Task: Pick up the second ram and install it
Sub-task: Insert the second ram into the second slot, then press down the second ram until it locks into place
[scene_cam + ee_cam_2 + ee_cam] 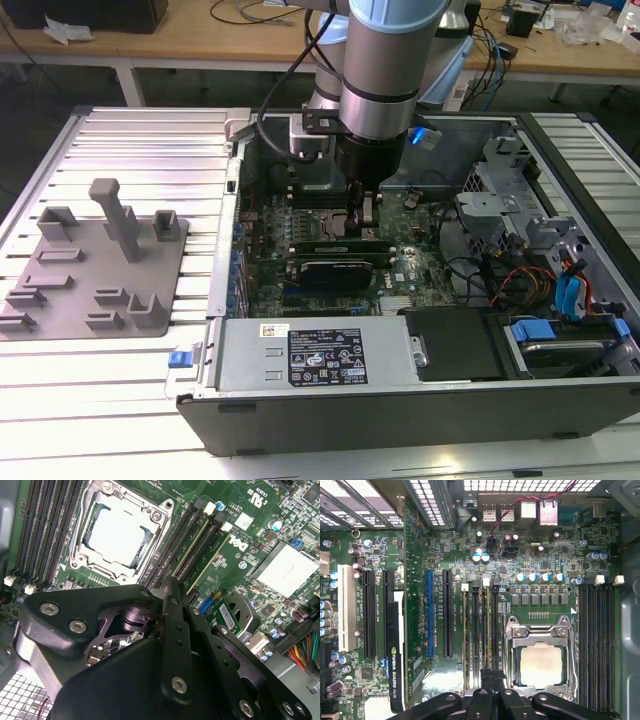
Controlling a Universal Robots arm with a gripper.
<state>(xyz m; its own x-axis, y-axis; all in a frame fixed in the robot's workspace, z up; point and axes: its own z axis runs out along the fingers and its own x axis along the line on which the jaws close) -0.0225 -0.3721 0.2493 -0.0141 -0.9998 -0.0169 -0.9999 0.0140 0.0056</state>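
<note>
My gripper is down inside the open computer case, over the memory slots beside the processor socket. Its fingers look shut, tips pressed together with nothing visible between them, in both wrist views. Two thin green ram sticks stand seated in the slots; the fingertips are right above the end of one. I cannot tell which stick is the second ram. The grey fixture plate on the exterior view's left carries no stick.
A black-shrouded expansion card sits in a slot close to the gripper. The power supply lies along the case's near side. Drive cages and cables crowd the exterior view's right. More memory slots flank the socket's other side.
</note>
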